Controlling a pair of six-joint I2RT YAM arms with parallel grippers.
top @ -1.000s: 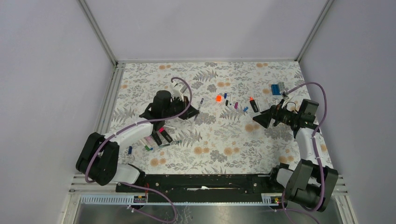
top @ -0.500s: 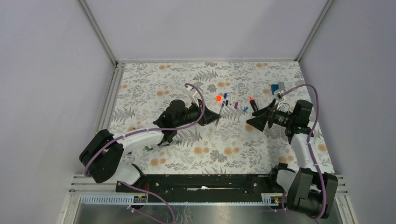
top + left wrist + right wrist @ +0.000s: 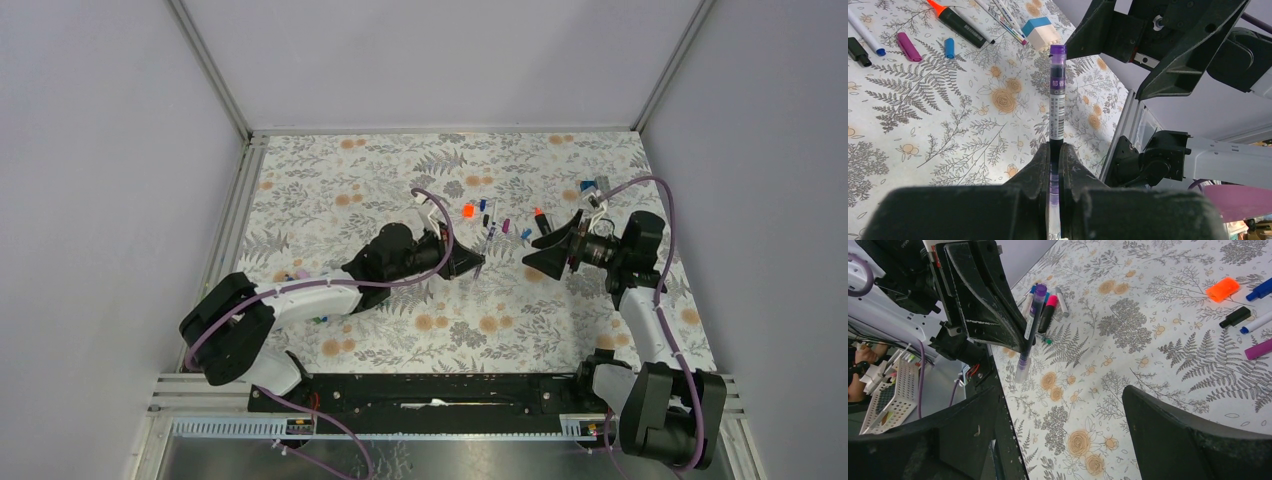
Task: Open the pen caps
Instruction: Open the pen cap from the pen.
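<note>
One pen [image 3: 1057, 107] pinched in my left gripper [image 3: 1054, 150]. Right gripper [image 3: 545, 252] spread; next, clamp free end, pull to uncap.

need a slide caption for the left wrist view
Left end effector shut on a purple-capped pen, pointed toward the open right end effector.

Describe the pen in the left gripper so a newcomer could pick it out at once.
On the floral cloth, follow the left arm to the left gripper near the middle. Clamped in it is a slim purple pen with a white barcode label. It alone is held off the cloth; the loose pens lie flat.
</note>
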